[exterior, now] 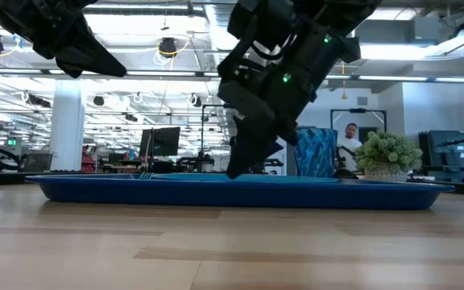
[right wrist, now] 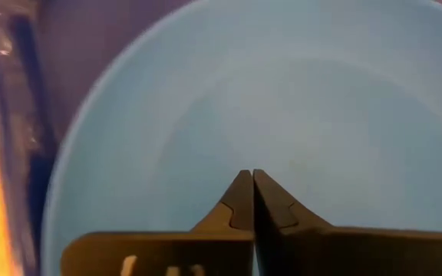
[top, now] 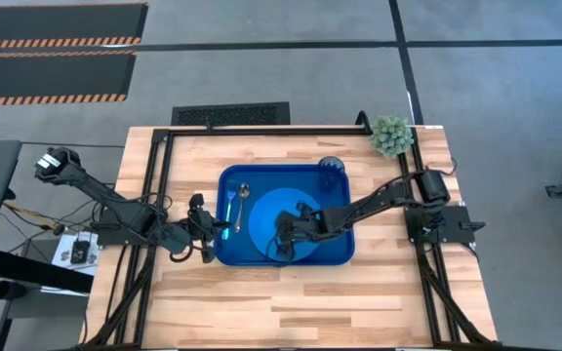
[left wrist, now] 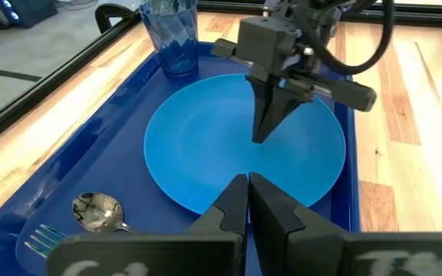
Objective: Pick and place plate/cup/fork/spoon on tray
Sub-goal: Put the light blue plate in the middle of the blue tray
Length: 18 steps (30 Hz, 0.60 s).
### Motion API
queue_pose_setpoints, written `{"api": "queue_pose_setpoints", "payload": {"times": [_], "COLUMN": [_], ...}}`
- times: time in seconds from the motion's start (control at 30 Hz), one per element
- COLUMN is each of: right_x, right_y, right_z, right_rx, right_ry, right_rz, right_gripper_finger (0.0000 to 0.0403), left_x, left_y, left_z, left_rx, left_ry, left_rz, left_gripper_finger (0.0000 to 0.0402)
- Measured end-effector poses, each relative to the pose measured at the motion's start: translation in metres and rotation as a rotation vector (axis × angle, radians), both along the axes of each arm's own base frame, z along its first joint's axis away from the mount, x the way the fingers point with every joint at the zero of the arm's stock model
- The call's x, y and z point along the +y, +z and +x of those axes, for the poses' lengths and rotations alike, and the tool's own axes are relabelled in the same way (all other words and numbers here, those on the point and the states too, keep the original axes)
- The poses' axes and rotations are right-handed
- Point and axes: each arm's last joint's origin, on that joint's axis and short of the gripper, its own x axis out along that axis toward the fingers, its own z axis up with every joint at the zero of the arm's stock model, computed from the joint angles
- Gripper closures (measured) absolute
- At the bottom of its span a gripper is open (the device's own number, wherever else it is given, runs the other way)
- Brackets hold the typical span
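Right pincer (top: 279, 246): fingers pressed together on nothing, tips hanging just above the plate (top: 286, 225), near its front-left part.
Left pincer (top: 213, 234): also pressed together and empty, hovering at the tray's (top: 344, 255) left rim.
Key relation: all four things are lying in the tray; the plate is sitting directly under the right pincer.
Cup (top: 331, 174): standing in the far right corner.
Spoon (top: 242, 202) and fork (top: 229, 209): lying side by side, long axes running front to back, nearer the left arm.
Judgement: nothing seems left to place.

A small green potted plant (top: 391, 136) sits at the far right corner of the wooden table (top: 291, 302). A black floor vent (top: 230, 114) lies beyond the table's far edge. A person (exterior: 350, 143) stands in the room behind.
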Motion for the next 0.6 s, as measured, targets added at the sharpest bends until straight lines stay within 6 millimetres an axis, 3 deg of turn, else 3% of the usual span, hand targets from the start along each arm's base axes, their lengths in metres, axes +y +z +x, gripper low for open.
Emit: {"api": "queue_pose_setpoints", "payload": {"times": [0.6], "right_x": [-0.029], "right_y": [-0.002], "right_z": [0.001], "right_rx": [0.037], "right_ry": [-0.009], "right_rz": [0.022], "right_gripper_finger": [0.0394], "left_x": [0.0], "left_y": [0.0], "left_z": [0.0], "left_rx": [0.0], "left_ry": [-0.001], "left_rz": [0.0], "left_gripper_finger": [0.0401]}}
